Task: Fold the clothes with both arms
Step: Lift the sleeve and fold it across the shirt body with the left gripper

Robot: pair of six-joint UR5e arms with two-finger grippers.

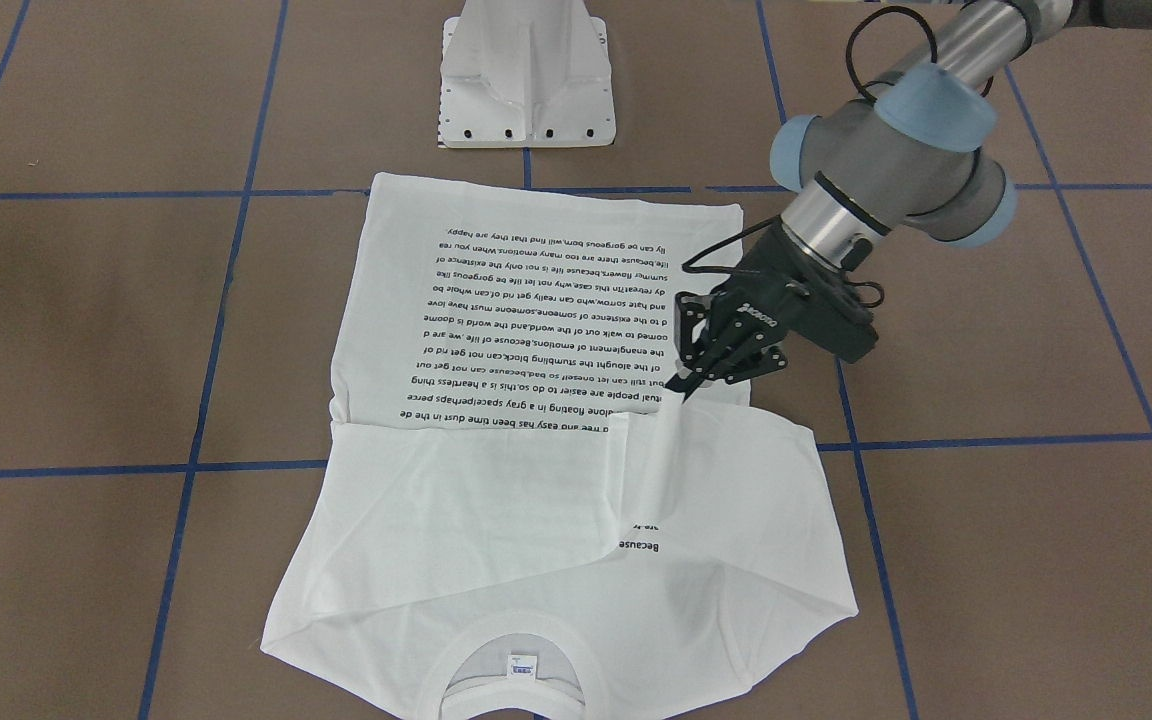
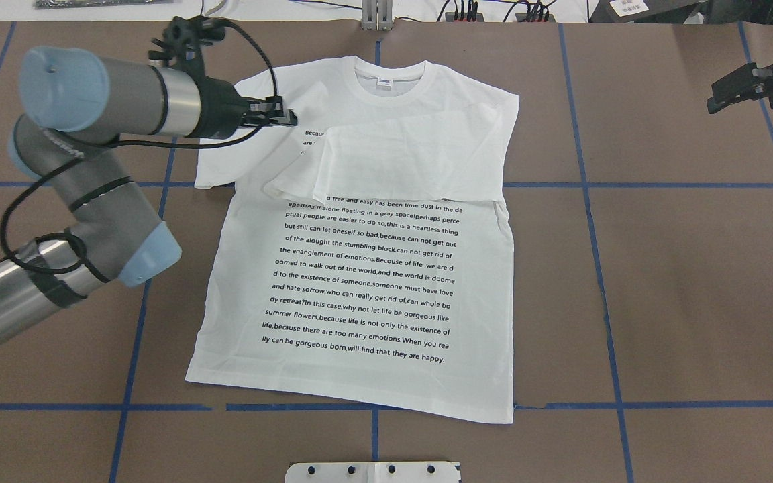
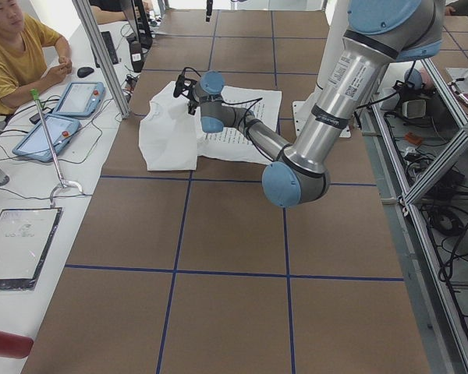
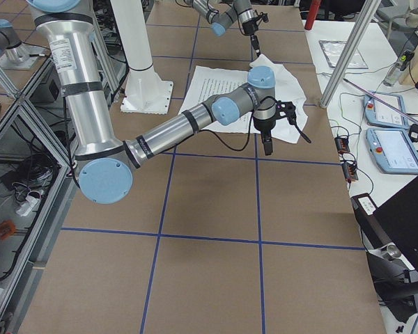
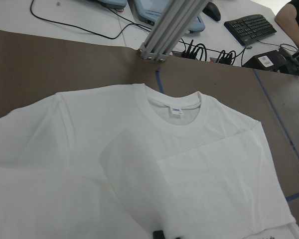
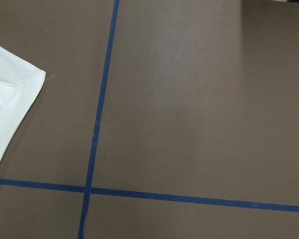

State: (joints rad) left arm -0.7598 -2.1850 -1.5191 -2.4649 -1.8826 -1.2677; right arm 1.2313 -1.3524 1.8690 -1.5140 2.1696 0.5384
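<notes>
Start with the left gripper's fingers (image 1: 696, 372). The black prongs are pinched together to a point, nipping a raised ridge of thin white cloth. The left gripper (image 1: 681, 385) tilts down from the one left arm (image 2: 91, 94), a silver-grey jointed tube with light-blue caps and a looping black cable.

The pinched cloth belongs to the single shirt (image 2: 359, 282). It is white, soft cotton and lies mostly flat on the table (image 2: 661, 268), just in front of the white base (image 1: 526, 90). The hem lies nearest the base and the ribbed round collar (image 2: 390, 80) lies at the end farthest from it, with one small label (image 2: 384, 82) inside. A block of black printed lines (image 2: 366, 282) covers the part nearer the base. A flap of cloth is folded across the chest on the far side from the base and hides the top lines. The pinched ridge rises at that flap's end, on the robot's left of the base.

The table is matt brown, marked into squares by blue tape (image 2: 588, 201).

The right gripper (image 2: 739, 86) is also black. It hangs over bare table well out to the robot's right of the base, apart from the shirt. Its fingers are parted wide. Its wrist view shows only one white shirt corner (image 6: 10, 94) and crossing tape.
</notes>
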